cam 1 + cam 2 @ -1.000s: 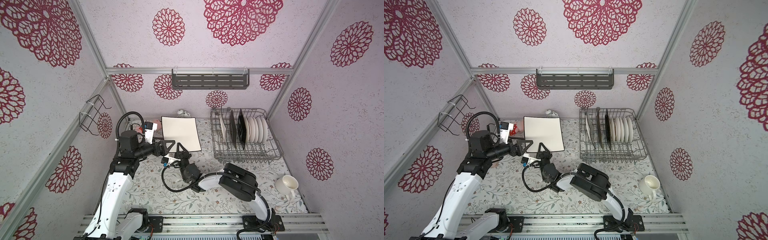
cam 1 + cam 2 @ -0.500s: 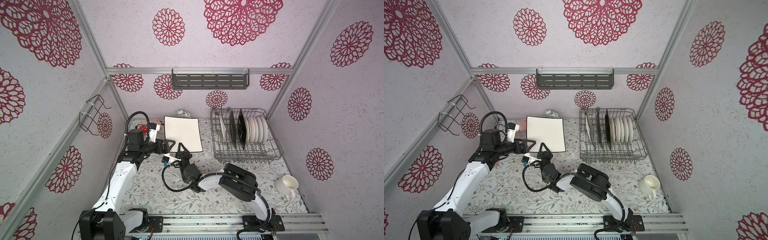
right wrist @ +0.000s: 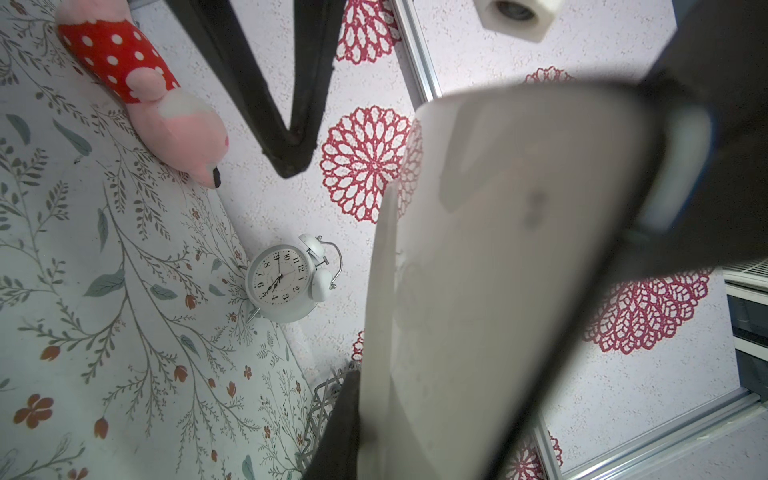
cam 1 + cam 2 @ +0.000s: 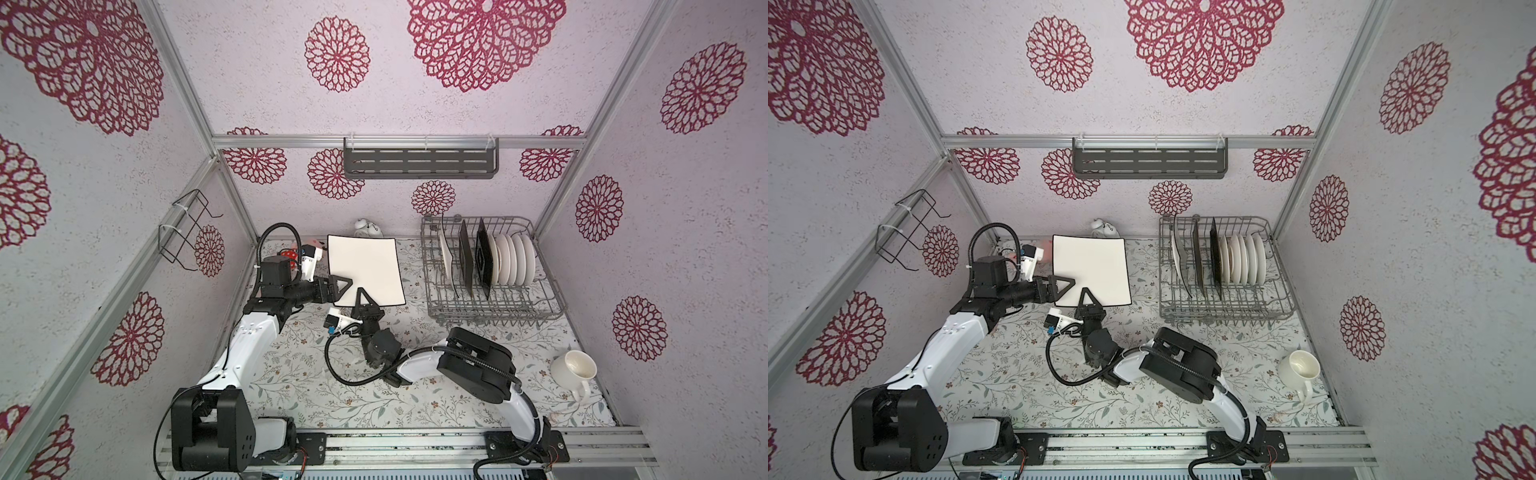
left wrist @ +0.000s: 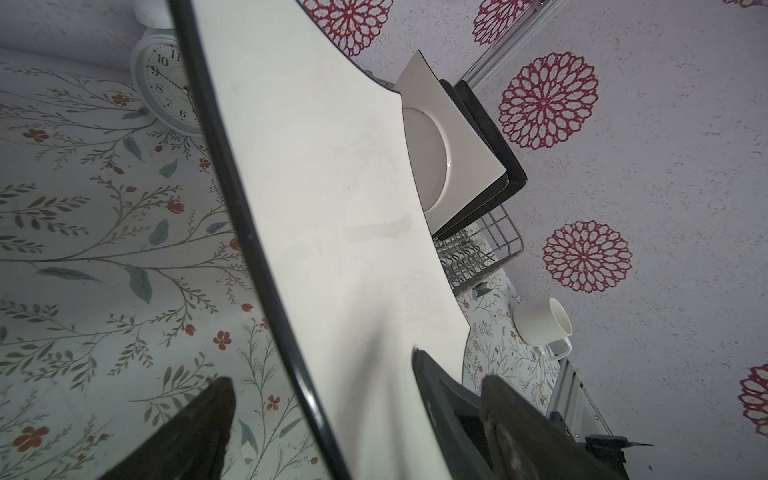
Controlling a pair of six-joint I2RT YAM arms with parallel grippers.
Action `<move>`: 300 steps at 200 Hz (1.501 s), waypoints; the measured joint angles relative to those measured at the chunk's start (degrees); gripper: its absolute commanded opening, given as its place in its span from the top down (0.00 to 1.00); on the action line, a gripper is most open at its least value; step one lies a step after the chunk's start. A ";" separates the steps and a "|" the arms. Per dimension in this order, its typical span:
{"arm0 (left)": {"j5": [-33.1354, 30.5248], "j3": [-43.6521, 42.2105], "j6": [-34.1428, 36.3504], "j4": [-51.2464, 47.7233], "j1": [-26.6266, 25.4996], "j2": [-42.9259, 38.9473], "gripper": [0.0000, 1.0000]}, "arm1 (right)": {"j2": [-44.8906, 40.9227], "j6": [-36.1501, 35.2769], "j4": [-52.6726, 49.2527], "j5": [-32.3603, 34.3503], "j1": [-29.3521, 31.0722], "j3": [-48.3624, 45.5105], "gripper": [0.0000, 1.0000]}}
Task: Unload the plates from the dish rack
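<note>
The right pincer is clamped on the near edge of a square white plate with a black edge, holding it above the table, left of the dish rack. The left pincer stands wide open, its jaws straddling the plate's left edge. In the rack, other plates stand upright.

Bright even light, soft shadows, bent edges; right wrist view blurs the close plate.

Left tool advanced to square plate edge, apparently straddling it.
</note>
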 measured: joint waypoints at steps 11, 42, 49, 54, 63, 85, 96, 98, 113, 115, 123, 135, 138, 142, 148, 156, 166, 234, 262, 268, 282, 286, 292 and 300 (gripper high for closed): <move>1.01 0.00 -0.55 0.85 0.00 0.55 0.09 | 0.00 0.02 0.00 -0.02 0.09 0.00 1.00; 3.48 -0.02 -2.05 3.45 0.00 2.40 0.12 | 0.00 0.04 0.00 -0.07 0.55 -0.04 1.00; 3.69 -0.02 -2.23 3.78 0.00 2.78 0.13 | 0.00 0.04 0.00 -0.11 0.70 -0.09 1.00; 3.87 -0.02 -2.38 3.96 0.00 2.99 0.14 | 0.00 0.04 0.00 -0.20 0.79 -0.13 1.00; 4.13 -0.02 -2.49 4.22 0.02 3.32 0.18 | 0.00 0.04 0.02 -0.37 0.96 -0.28 1.00; 4.52 -0.02 -2.84 4.72 0.04 3.63 0.28 | 0.00 0.02 -0.04 -0.59 1.20 -0.76 1.00; 4.59 -0.02 -2.99 4.98 0.04 3.63 0.32 | 0.00 0.04 -0.04 -0.59 1.25 -0.79 1.00; 4.61 -0.02 -2.93 5.05 0.04 3.63 0.34 | 0.00 0.02 -0.04 -0.57 1.25 -0.79 1.00; 4.63 -0.02 -3.15 5.29 0.07 3.63 0.43 | 0.00 0.04 -0.02 -0.61 1.25 -0.79 1.00; 4.63 -0.02 -3.32 5.27 0.07 3.63 0.45 | 0.00 0.02 -0.02 -0.61 1.25 -0.79 1.00; 4.66 -0.02 -3.39 5.29 0.07 3.65 0.51 | 0.00 0.04 -0.02 -0.61 1.25 -0.79 1.00; 4.74 -0.02 -3.34 5.44 0.07 3.85 0.58 | 0.00 0.04 0.00 -0.59 1.25 -0.79 1.00; 4.72 -0.02 -3.37 5.44 0.07 3.93 0.59 | 0.00 0.02 0.04 -0.52 1.25 -0.79 1.00; 4.74 -0.02 -3.48 5.46 0.07 4.13 0.60 | 0.00 0.02 0.04 -0.52 1.25 -0.79 1.00; 4.79 -0.02 -3.45 5.49 0.07 4.35 0.62 | 0.00 0.00 0.02 -0.55 1.22 -0.79 1.00; 4.83 -0.02 -3.52 5.46 0.09 4.70 0.65 | 0.00 -0.04 -0.04 -0.55 1.20 -0.79 1.00; 4.72 0.00 -3.91 5.40 0.15 5.01 0.70 | 0.02 -0.61 -0.37 -0.52 1.18 -0.79 1.00; 5.20 0.07 -8.59 3.41 0.52 6.99 0.90 | 0.55 -1.97 -0.04 -1.38 1.27 -2.49 0.68; 4.81 0.24 -6.45 2.75 0.26 8.13 0.95 | 0.50 -1.03 1.36 -3.04 1.42 -4.20 0.05; 4.42 0.24 -6.69 2.51 0.24 8.48 0.96 | 0.37 -0.94 1.84 -3.41 1.46 -4.59 0.01; 4.85 0.37 -5.81 1.77 -0.02 9.22 0.98 | 0.09 -0.26 2.43 -4.24 1.66 -5.97 0.01; 4.55 0.37 -5.66 1.68 -0.20 9.38 0.99 | -0.24 0.02 2.89 -4.44 1.97 -6.69 0.01; 4.33 0.46 -5.99 1.38 -0.31 9.73 1.00 | -0.87 0.52 3.19 -4.59 2.21 -7.76 0.01; 4.63 0.46 -6.49 1.22 -0.28 10.23 1.00 | -1.62 1.27 3.39 -5.07 2.38 -9.14 0.01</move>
